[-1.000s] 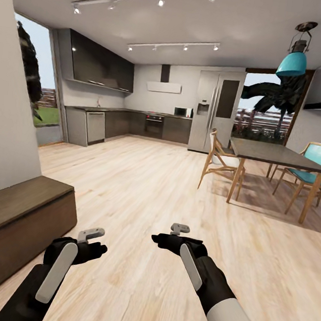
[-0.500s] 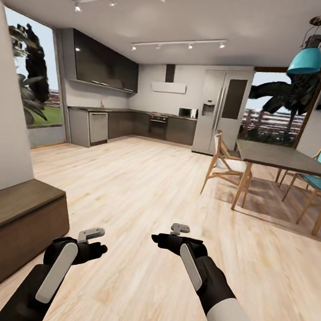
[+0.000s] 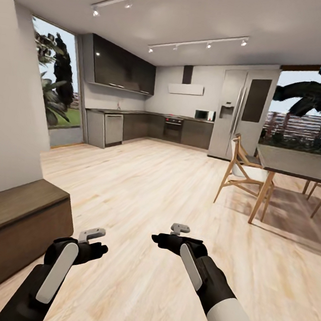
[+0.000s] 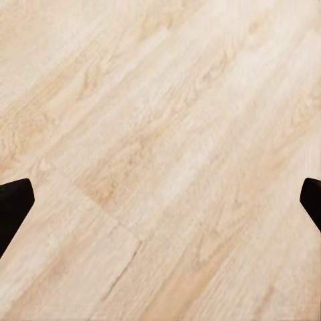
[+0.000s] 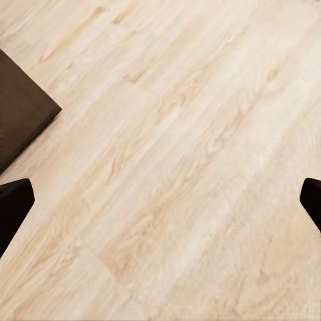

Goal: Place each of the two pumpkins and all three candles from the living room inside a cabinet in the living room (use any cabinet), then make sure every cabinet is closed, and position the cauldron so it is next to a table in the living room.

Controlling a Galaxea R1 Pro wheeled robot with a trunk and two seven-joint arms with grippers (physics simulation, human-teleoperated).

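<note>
While both arms hang low over the pale wood-plank floor point(image 3: 142, 188), the left gripper point(image 3: 93, 240) and right gripper point(image 3: 174, 236) hold nothing. Wrist views show black fingertips point(image 4: 13, 204) spread to the frame edges on each, so both claws are wide. Long low dark-brown wooden cabinet point(image 3: 7, 233) sits against the white wall at the robot's left; its corner point(image 5: 20, 110) shows in the right wrist view. Dark-topped dining table point(image 3: 299, 164) with wooden chair point(image 3: 242, 167) stands at right. Grey kitchen cupboards point(image 3: 149, 127) and steel fridge point(image 3: 240, 112) line the far wall.
</note>
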